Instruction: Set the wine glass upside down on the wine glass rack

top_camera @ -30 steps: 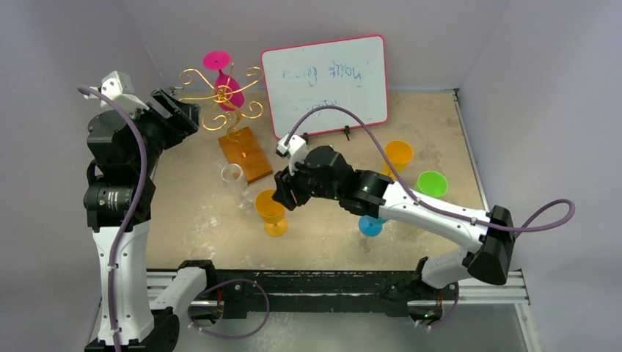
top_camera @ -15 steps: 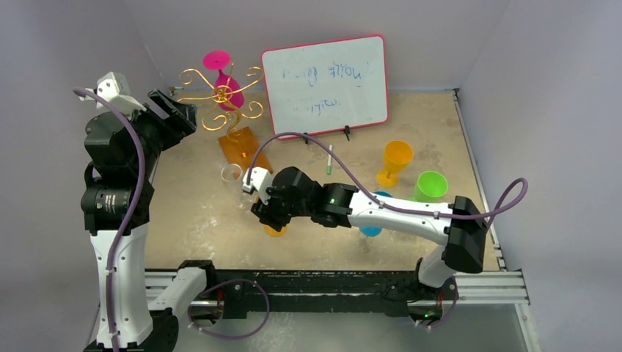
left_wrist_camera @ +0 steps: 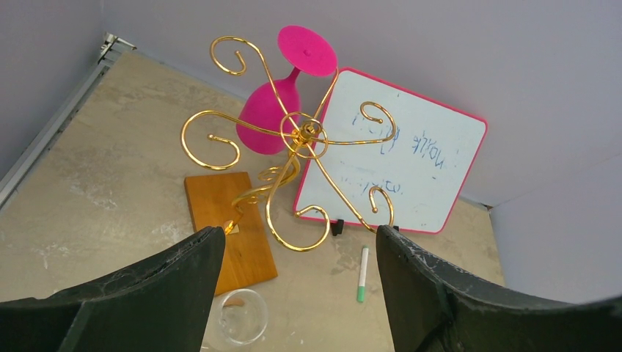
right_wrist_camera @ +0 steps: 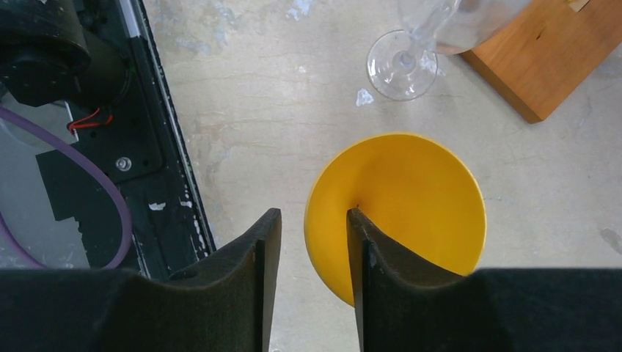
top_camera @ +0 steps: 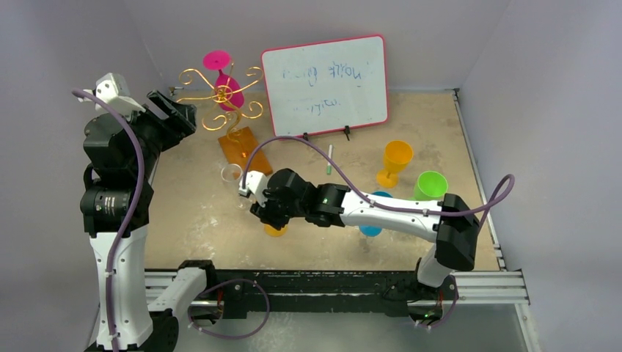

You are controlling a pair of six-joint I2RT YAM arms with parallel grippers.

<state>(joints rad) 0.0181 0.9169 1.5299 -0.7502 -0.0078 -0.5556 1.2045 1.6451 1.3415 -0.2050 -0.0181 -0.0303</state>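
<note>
The gold wire rack stands on its brown wooden base at the back left, and an upside-down pink wine glass hangs on it. An orange-yellow wine glass stands upright under my right gripper. The jaws are open and straddle its rim, one finger inside the bowl and one outside. In the top view only its foot shows below the right gripper. My left gripper is open and empty, raised beside the rack.
A clear wine glass stands by the base's near end, close to my right gripper. The pink-framed whiteboard stands at the back, with a green-capped marker before it. Orange, green and blue glasses stand on the right.
My right arm has swung left and down over the orange-yellow glass, covering its bowl. The left arm has barely shifted.
</note>
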